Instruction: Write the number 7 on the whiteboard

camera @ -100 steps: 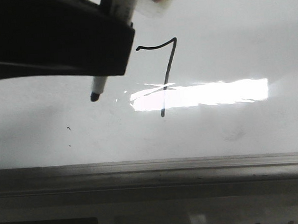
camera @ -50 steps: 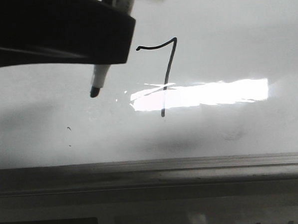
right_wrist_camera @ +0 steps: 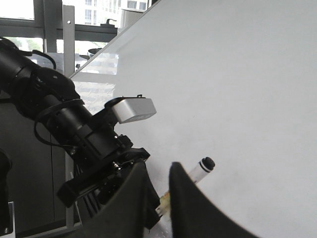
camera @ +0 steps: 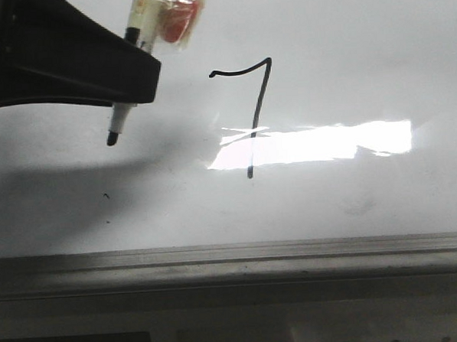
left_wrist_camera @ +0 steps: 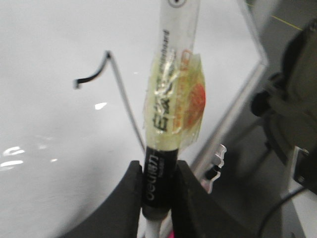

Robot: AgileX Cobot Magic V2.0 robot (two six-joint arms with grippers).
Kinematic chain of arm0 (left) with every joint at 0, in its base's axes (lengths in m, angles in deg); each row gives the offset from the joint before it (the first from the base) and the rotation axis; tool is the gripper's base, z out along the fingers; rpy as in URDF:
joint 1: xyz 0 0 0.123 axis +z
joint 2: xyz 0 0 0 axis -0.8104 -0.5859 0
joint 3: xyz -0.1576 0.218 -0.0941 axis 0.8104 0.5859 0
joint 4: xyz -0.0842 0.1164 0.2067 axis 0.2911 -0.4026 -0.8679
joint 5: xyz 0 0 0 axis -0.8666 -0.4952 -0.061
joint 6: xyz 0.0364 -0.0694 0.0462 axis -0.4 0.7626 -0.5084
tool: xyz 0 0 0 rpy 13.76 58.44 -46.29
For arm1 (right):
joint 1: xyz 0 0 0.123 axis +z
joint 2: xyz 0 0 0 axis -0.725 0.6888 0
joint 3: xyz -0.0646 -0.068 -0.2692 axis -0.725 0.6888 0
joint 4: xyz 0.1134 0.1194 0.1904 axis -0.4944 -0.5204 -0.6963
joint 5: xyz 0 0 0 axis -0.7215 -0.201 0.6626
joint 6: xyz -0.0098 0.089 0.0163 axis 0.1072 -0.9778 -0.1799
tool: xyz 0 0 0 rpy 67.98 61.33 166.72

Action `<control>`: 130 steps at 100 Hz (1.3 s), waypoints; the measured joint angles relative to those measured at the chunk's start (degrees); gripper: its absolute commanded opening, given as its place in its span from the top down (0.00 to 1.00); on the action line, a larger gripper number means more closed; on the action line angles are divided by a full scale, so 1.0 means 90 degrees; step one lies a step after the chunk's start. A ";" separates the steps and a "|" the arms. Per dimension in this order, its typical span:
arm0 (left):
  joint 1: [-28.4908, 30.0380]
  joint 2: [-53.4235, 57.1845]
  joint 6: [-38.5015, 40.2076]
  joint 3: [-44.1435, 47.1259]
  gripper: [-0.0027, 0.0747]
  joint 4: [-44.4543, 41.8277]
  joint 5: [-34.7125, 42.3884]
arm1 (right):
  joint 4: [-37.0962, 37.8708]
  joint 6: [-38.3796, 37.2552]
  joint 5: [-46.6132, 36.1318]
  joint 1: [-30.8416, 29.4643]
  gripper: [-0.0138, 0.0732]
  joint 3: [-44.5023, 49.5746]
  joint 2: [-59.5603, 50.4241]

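Hand-drawn number 7 (camera: 250, 112) on whiteboard (camera: 360, 49) — marker (left_wrist_camera: 166, 124) lettering blurred, partly readable.

Left gripper clamped, right gripper with a narrow gap.

The left gripper (left_wrist_camera: 157, 191) reaches in from the front view's upper left, its dark fingers (left_wrist_camera: 130, 188) pressed against a marker (left_wrist_camera: 159, 173). The right gripper (right_wrist_camera: 157, 191) shows two black fingers slightly apart.

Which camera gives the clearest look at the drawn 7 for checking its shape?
The front view: the number 7 appears whole and unobstructed on the whiteboard. In the left wrist view it is blurred, its stem's end hidden behind the marker. The right wrist view does not show it.
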 measured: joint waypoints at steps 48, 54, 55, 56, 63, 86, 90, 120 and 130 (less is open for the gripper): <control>-0.2801 0.0028 0.0901 0.0000 0.99 0.1482 0.5229 | 0.0000 0.0013 0.0185 0.0000 0.92 0.0000 -0.0043; -0.2832 0.0004 0.0947 0.0000 0.99 0.1498 0.5368 | 0.0000 0.0013 0.0185 0.0000 0.92 0.0000 -0.0043; -0.2840 -0.0011 0.0949 0.0000 0.99 0.1498 0.5385 | 0.0000 0.0013 0.0185 0.0000 0.92 0.0000 -0.0043; -0.2849 -0.0025 0.0962 0.0000 0.99 0.1498 0.5415 | 0.0000 0.0013 0.0185 0.0000 0.92 0.0000 -0.0043; -0.2855 -0.0121 0.1108 0.0000 0.99 0.1498 0.5575 | 0.0000 0.0013 0.0185 -0.0015 0.92 0.0000 -0.0043; -0.2578 -0.0442 0.1863 0.0000 0.99 0.1308 0.5621 | 0.0000 0.0013 0.0185 -0.0015 0.92 0.0000 -0.0043; -0.2511 -0.0487 0.1977 -0.0026 0.99 0.1281 0.5563 | 0.0000 0.0013 0.0185 -0.0015 0.92 0.0000 -0.0043; -0.2293 -0.0849 0.2169 -0.0292 0.99 0.1092 0.5088 | 0.0000 0.0013 0.0185 -0.0015 0.92 0.0000 -0.0043; -0.2293 -0.0927 0.2169 -0.0329 0.99 0.1063 0.5058 | 0.0000 0.0013 0.0185 -0.0015 0.92 0.0000 -0.0043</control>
